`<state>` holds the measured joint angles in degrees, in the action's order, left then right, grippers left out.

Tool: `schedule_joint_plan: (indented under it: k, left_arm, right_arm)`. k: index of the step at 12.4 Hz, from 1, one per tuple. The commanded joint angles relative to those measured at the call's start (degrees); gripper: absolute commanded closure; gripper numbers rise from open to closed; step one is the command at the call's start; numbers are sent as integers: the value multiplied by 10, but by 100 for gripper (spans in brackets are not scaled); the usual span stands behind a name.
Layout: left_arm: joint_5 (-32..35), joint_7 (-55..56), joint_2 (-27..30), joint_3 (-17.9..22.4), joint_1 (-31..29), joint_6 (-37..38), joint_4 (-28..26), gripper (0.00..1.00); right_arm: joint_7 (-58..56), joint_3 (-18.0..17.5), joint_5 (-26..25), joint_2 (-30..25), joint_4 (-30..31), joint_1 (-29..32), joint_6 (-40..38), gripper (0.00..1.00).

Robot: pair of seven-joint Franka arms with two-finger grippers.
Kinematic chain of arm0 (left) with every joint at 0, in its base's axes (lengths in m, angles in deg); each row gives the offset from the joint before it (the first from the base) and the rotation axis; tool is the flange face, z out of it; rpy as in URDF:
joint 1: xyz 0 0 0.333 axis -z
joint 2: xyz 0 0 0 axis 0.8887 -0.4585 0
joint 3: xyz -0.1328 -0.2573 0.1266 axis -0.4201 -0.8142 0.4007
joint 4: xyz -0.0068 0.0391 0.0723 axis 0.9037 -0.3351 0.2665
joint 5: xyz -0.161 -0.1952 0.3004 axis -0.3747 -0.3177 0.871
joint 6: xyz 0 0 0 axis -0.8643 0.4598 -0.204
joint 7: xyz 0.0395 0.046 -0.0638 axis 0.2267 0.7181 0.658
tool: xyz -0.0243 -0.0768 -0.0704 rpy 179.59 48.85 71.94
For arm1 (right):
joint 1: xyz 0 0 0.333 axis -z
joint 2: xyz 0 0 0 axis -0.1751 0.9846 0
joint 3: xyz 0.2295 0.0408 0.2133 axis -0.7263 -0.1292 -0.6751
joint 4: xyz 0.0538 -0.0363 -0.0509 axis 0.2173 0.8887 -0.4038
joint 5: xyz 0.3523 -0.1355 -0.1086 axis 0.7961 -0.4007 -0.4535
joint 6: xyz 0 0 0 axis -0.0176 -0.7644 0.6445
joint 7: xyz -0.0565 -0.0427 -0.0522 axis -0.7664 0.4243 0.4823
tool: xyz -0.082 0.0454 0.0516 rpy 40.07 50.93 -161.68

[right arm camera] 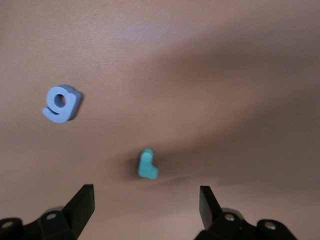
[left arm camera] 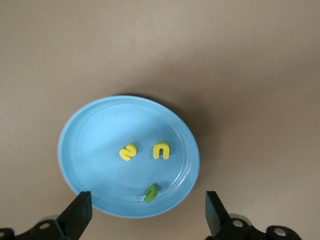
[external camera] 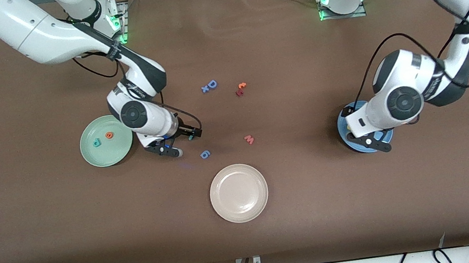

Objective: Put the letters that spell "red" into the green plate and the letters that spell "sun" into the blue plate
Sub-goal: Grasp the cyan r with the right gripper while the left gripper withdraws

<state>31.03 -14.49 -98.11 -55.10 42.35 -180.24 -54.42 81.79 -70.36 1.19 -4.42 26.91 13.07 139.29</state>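
Lying beneath the right end effector [right arm camera: 145,202]: teal "r" [right arm camera: 147,164].

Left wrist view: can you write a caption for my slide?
The left gripper, open, hangs over the blue plate holding the yellow s, yellow u and green n.

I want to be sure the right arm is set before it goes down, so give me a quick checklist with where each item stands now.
1. Right gripper open over the teal "r": ok.
2. "r" lying free on the table, apart from the blue "g": ok.
3. Green plate holds "d" and "e", room left: ok.
4. Blue plate holds "s", "u", "n": ok.
5. Left gripper open, over the blue plate: ok.
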Motion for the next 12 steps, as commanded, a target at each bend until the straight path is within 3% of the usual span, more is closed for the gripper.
schedule_joint_plan:
  k: [1,3,8,9,10,11,12]
  left_arm:
    - [-25,-1,53,-10,-1,61,34,0]
    - [-37,6,92,-13,-3,70,55,0]
    - [-109,10,147,11,3,184,143,0]
    - [-140,9,173,46,19,184,139,0]
    - [-192,9,197,138,68,182,138,0]
    - [-251,10,214,230,118,182,135,0]
    - [-281,10,233,277,144,181,111,0]
  right_arm:
    - [29,59,-11,11,-39,-68,-3,8]
    - [29,89,-41,11,-43,-89,-4,9]
    - [31,88,-60,11,-43,-90,-9,20]
    - [31,87,-57,10,-43,-90,-9,20]
    - [32,86,-55,11,-43,-90,-9,20]
    - [34,86,-55,11,-43,-90,-9,26]
    - [41,86,-56,11,-42,-89,-8,31]
